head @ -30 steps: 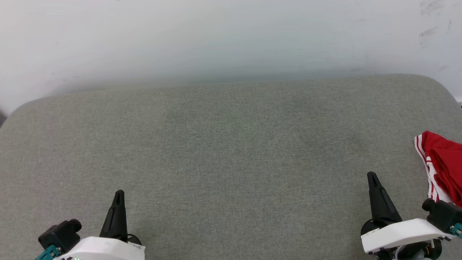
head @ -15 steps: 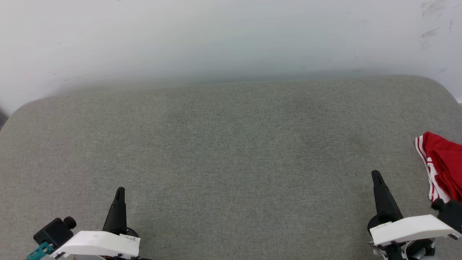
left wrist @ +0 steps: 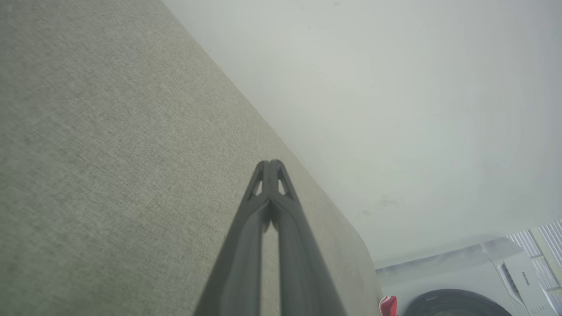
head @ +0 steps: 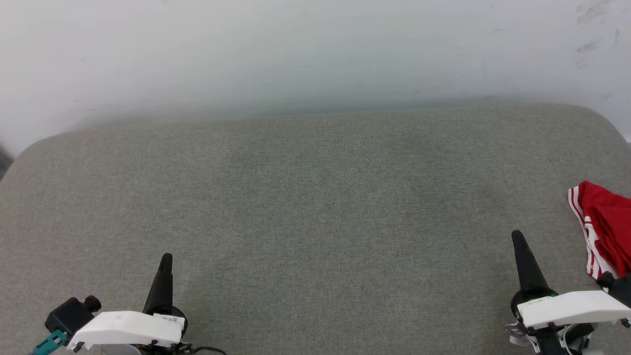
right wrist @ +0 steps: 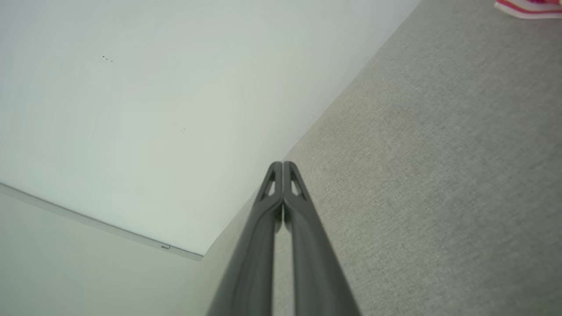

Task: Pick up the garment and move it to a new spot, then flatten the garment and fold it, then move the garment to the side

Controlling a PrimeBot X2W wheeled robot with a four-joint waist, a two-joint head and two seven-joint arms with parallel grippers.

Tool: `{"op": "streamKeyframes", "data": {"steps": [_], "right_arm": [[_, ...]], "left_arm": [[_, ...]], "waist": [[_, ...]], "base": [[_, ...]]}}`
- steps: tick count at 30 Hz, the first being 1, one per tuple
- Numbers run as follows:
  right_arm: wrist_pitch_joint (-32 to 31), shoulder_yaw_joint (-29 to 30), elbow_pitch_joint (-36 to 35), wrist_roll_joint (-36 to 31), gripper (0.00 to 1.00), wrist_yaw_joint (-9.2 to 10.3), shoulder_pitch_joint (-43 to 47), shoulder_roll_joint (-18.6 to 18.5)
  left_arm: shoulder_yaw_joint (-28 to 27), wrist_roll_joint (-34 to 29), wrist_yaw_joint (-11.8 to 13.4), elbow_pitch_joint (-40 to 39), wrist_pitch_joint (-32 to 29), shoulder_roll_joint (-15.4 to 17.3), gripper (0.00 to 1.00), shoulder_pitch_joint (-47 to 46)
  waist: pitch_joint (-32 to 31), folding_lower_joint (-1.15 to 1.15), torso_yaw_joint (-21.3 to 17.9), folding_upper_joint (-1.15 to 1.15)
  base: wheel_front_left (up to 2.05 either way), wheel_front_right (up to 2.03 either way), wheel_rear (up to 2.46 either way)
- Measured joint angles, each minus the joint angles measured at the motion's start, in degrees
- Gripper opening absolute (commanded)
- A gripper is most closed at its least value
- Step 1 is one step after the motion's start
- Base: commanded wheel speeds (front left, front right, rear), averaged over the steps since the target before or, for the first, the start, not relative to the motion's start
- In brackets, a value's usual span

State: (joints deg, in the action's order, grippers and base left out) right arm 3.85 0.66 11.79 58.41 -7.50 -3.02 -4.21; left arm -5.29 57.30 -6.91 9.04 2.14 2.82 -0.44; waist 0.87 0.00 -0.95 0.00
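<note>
At the lower left of the head view the left jaws are pressed together. Their dark fingers (head: 164, 281) form one spike that points up the view, held well above the grey padded surface (head: 315, 207). The left wrist view agrees: the two fingers meet at the tips with nothing between them. I read this as a parked pose, drawn in near the robot's body and off to one side, which leaves the wide middle of the surface open for spreading cloth. A pale wall (head: 315, 49) rises behind, and the left wrist view also catches a washing machine (left wrist: 456, 303) past the far right end of the surface.

At the lower right the right jaws mirror the left. They are pressed together and hold nothing, with their fingers pointing up the view.

Just to their right lies the garment (head: 607, 222), a red bunch edged with red-white striped trim. It rests on the right end of the surface and is cut off by the edge of the head view. A strip of its trim shows at the top right corner of the right wrist view. Neither arm touches it.

The scene fits a shirt waiting at the side to be picked up. It equally fits one set aside after folding. The part in view looks rumpled rather than squared, but too little shows to say whether it is folded.
</note>
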Motion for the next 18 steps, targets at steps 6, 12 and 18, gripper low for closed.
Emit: {"op": "streamKeyframes", "data": {"steps": [6,12,18], "right_arm": [[-0.94,0.38,0.24,3.97,0.00,0.00,-0.37,-0.02],[-1.90,0.73,0.48,7.70,0.00,0.00,-0.47,-0.04],[-2.75,1.12,0.71,11.25,0.00,0.00,-0.62,-0.04]], "left_arm": [[-0.18,3.91,-0.02,0.53,-0.99,0.00,0.00,-0.52],[-0.31,7.58,-0.11,1.07,-1.96,0.00,0.00,-1.11],[-0.42,11.07,-0.14,1.63,-2.79,0.01,0.00,-1.67]], "waist": [[-0.06,0.00,0.08,0.00],[-0.12,0.00,0.17,0.00],[-0.18,0.00,0.25,0.00]], "base": [[0.00,0.00,0.00],[0.00,0.00,0.00],[0.00,0.00,0.00]]}}
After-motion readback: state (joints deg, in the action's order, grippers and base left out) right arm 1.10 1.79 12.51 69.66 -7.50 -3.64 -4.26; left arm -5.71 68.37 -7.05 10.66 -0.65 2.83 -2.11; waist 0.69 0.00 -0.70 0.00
